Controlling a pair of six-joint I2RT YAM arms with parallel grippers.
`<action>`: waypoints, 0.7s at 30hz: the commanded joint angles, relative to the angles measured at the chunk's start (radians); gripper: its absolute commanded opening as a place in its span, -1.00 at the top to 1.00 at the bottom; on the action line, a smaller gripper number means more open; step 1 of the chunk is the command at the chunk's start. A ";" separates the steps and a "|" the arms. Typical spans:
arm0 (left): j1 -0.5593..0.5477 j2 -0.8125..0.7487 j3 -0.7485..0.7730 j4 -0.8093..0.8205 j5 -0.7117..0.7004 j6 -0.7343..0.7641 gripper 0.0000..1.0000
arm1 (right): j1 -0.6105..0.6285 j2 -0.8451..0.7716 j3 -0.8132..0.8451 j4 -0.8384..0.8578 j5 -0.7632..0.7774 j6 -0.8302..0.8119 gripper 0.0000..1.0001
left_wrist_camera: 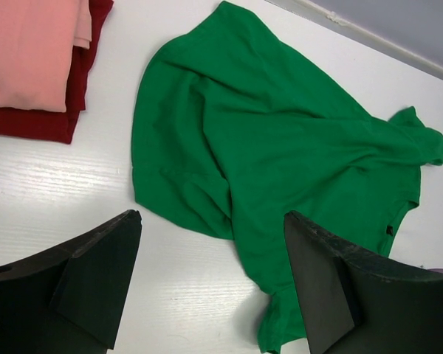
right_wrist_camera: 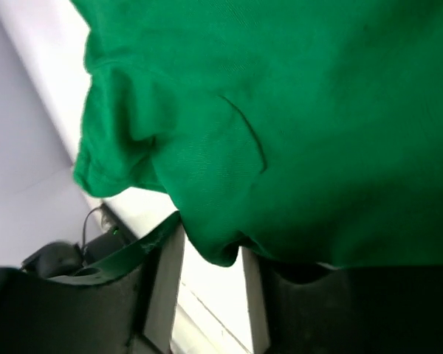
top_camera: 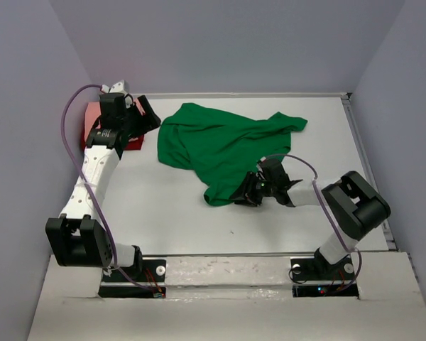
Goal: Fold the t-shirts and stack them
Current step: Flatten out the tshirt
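So the fold-and-stack job is looking maybe partway done. Two folded shirts are sitting in a pile out at 10 o'clock, a pale pink folded cotton t-shirt (left_wrist_camera: 29,44) lying on top of a dark red folded one (left_wrist_camera: 37,122). The crumpled green cotton t-shirt (top_camera: 213,145) is lying loose mid-table (top_camera: 170,213), not folded at all, so that one needs flattening, folding and moving onto the pile.

The right end effector (top_camera: 246,193) is down low at the shirt's 6 o'clock edge. Its fingers are looking narrow, closing on a fold of green cloth. The left end effector (top_camera: 150,117) is hanging by the pile with its jaws spread wide, holding nothing.

I'm reading the shirt's long axis as running from about 7 o'clock to 2 o'clock, with a sleeve-like tip poking out at the 2 o'clock end. I'm not managing to tell which end the collar is on, too bunched up.
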 commanded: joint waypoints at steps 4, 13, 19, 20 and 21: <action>0.003 -0.009 -0.038 0.030 0.027 0.003 -0.75 | 0.120 -0.116 0.085 -0.209 0.331 -0.001 0.27; 0.003 -0.035 -0.066 0.031 0.009 0.021 -0.74 | 0.120 -0.190 0.139 -0.341 0.442 0.001 0.35; 0.003 -0.028 -0.057 0.027 0.017 0.024 -0.74 | 0.130 -0.204 0.156 -0.377 0.473 -0.014 0.34; 0.003 -0.026 -0.057 0.028 0.015 0.023 -0.74 | 0.130 -0.202 0.168 -0.392 0.491 -0.046 0.33; 0.003 -0.027 -0.059 0.028 0.017 0.023 -0.74 | 0.130 -0.195 0.201 -0.407 0.523 -0.069 0.32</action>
